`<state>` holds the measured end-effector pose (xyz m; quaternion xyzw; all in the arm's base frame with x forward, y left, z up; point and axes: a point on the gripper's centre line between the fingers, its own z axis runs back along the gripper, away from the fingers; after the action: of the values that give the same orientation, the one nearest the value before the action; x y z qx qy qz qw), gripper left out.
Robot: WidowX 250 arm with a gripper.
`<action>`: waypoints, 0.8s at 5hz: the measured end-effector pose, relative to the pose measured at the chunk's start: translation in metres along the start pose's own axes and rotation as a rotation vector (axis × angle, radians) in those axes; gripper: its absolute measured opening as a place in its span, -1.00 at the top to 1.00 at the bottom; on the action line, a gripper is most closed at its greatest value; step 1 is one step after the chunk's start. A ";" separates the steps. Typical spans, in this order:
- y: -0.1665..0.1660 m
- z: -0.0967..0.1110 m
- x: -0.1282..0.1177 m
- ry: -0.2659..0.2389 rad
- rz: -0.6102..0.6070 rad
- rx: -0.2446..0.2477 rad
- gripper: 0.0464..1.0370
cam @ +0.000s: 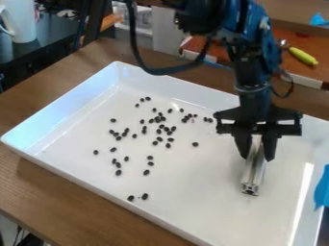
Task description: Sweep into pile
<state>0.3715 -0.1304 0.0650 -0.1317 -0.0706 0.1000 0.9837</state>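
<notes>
the large rectangular tray of shiny white material, with raised walls, is placed on the brown wooden tabletop; inside it there are many small dark oval beans, scattered loosely over the left and middle part, as seen in the view; several of them are close together or touching, and two are near the low front wall; one single bean is nearest to the bar, but well apart from it.

the long silver metal bar with grooves is over the right part of the tray, in the black two-finger pincer; the pincer is holding this bar between its two fingers, one at each side; the long axis of the bar goes down from the pincer toward the front of the tray, and its lower end leans slightly to the left; the grooved end face is turned toward the camera; if this end touches the tray, i cannot tell.
</notes>
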 end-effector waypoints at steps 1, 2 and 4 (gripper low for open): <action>-0.002 -0.002 0.006 -0.013 -0.001 0.010 0.34; -0.002 -0.003 0.007 -0.016 0.002 0.011 0.34; 0.026 0.001 0.019 -0.009 0.012 -0.012 0.34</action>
<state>0.3847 -0.1016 0.0613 -0.1375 -0.0750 0.1059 0.9820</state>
